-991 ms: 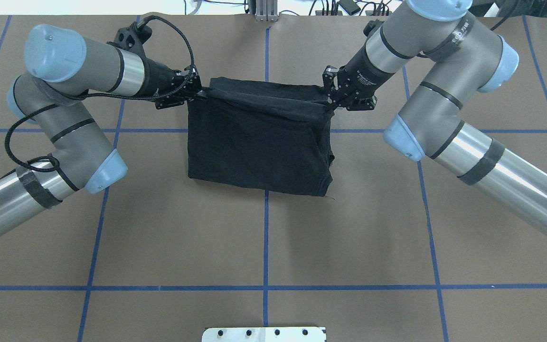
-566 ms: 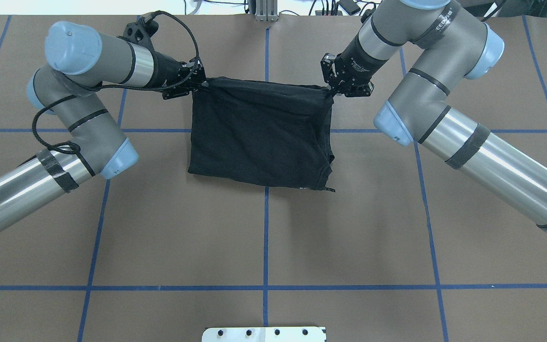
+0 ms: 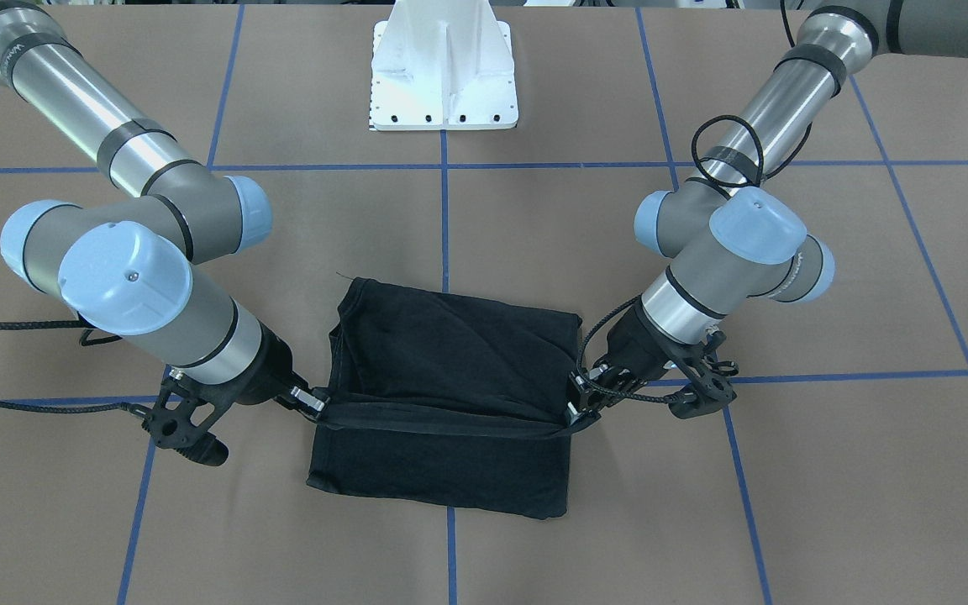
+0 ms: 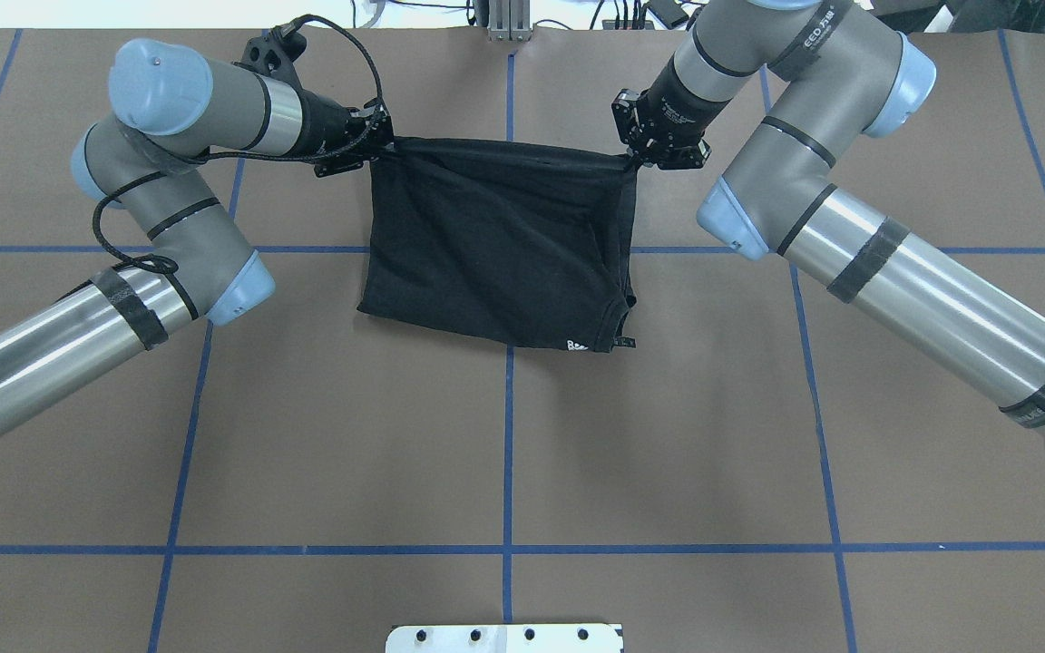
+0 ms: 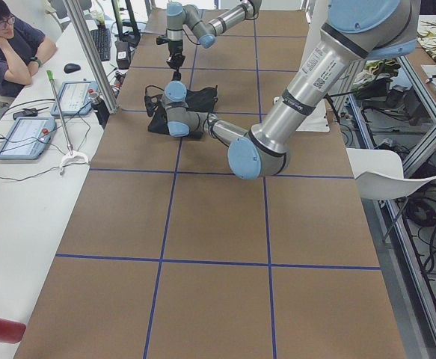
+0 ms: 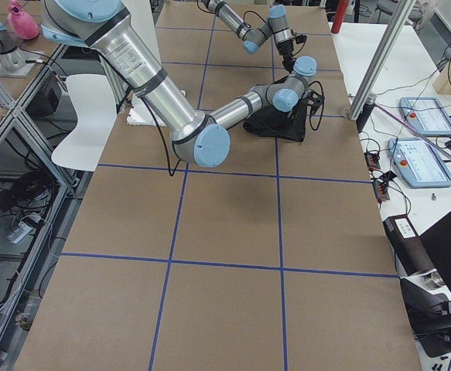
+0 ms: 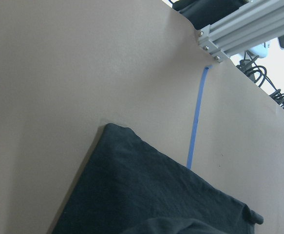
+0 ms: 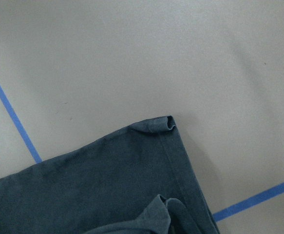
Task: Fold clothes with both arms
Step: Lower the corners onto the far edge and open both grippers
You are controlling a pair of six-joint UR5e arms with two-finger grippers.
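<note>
Shirt (image 4: pixel 495 245) on the table (image 4: pixel 504 453) has slid away from the robot, raised edge now taut between left tool (image 4: pixel 379 147) and right tool (image 4: pixel 634 160), each pinching a corner. Likely folding that edge over the rest.

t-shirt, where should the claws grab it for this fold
By the two end corners of its raised edge, each from its outer side: left claw on one, right claw on the other, as they pinch now. That edge of the T-shirt runs taut between them while the rest lies flat on the table, so end grips keep the fold straight.
</note>
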